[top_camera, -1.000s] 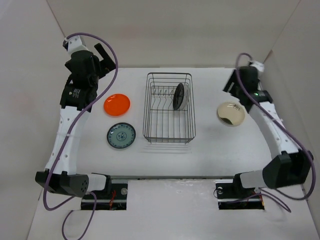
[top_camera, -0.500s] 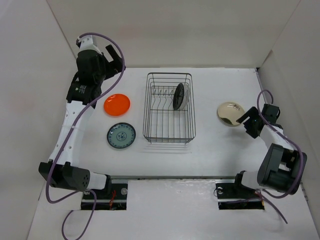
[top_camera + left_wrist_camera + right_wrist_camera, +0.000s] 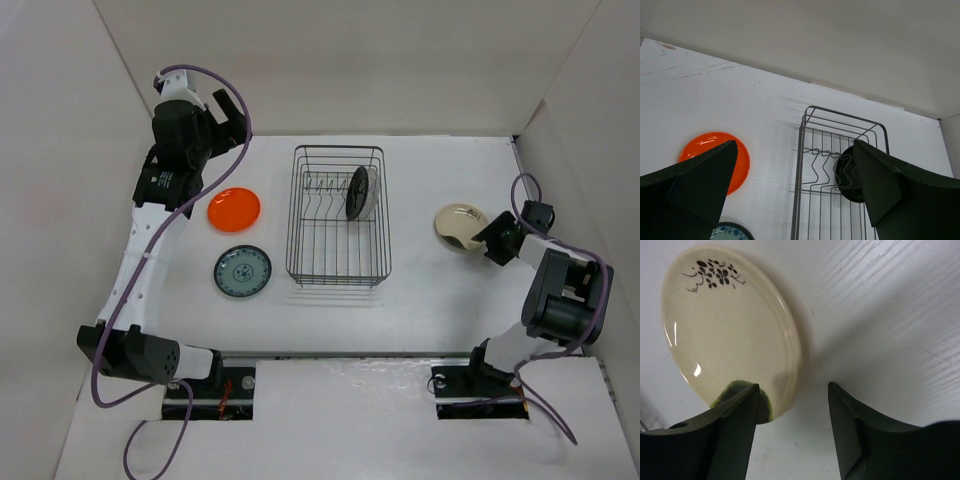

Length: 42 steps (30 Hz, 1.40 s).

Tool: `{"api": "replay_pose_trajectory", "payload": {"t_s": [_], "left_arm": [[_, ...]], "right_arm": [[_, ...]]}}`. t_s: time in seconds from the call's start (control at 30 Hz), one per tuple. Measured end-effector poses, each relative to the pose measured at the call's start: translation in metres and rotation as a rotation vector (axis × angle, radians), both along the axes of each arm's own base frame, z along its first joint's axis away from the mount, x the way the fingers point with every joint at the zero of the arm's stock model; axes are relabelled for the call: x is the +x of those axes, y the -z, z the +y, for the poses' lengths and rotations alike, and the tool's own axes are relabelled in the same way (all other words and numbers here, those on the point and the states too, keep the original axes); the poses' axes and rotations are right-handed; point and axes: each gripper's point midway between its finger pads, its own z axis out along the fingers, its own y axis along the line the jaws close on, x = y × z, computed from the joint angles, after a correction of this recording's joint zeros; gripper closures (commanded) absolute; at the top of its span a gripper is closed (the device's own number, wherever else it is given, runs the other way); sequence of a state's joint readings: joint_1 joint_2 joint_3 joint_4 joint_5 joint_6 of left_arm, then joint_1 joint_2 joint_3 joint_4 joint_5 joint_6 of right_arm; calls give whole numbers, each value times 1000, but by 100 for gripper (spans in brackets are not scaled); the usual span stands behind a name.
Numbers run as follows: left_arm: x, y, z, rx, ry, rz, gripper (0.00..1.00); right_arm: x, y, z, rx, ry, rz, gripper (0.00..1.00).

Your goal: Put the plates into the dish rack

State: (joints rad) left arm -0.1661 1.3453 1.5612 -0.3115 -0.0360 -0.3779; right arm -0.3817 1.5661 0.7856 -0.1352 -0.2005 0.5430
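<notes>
The dish rack (image 3: 338, 215) stands mid-table with a black plate (image 3: 357, 192) and a clear glass plate (image 3: 371, 190) upright in it. An orange plate (image 3: 234, 208) and a blue-green patterned plate (image 3: 242, 271) lie flat to its left. A beige plate (image 3: 461, 227) lies to its right. My left gripper (image 3: 225, 118) is open and empty, high above the far left. In its view I see the orange plate (image 3: 742, 162), the rack (image 3: 801, 175) and the black plate (image 3: 845, 172). My right gripper (image 3: 794, 386) is open, low at the beige plate (image 3: 730, 335), its rim in the gap.
White walls close in the table at the back and both sides. The right wall stands close behind my right arm (image 3: 560, 290). The rack has several unfilled dividers (image 3: 330, 240) to the left of the black plate.
My right arm has folded down from the far right and brought its gripper low to the beige plate's right edge. My left arm moved slightly sideways and down, then held still.
</notes>
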Motion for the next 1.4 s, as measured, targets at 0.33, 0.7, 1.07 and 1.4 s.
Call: {"api": "replay_pose_trajectory", "payload": {"t_s": [0.33, 0.7, 1.07, 1.4], "left_arm": [[1, 1, 7, 9, -17, 0, 0], [1, 1, 9, 12, -25, 0, 0], [2, 1, 11, 14, -33, -1, 0], [3, 3, 23, 18, -94, 2, 0]], "right_arm": [[24, 2, -4, 41, -17, 15, 56], [27, -4, -13, 29, 3, 87, 100], [31, -45, 9, -39, -22, 53, 100], [59, -264, 118, -414, -95, -317, 100]]}}
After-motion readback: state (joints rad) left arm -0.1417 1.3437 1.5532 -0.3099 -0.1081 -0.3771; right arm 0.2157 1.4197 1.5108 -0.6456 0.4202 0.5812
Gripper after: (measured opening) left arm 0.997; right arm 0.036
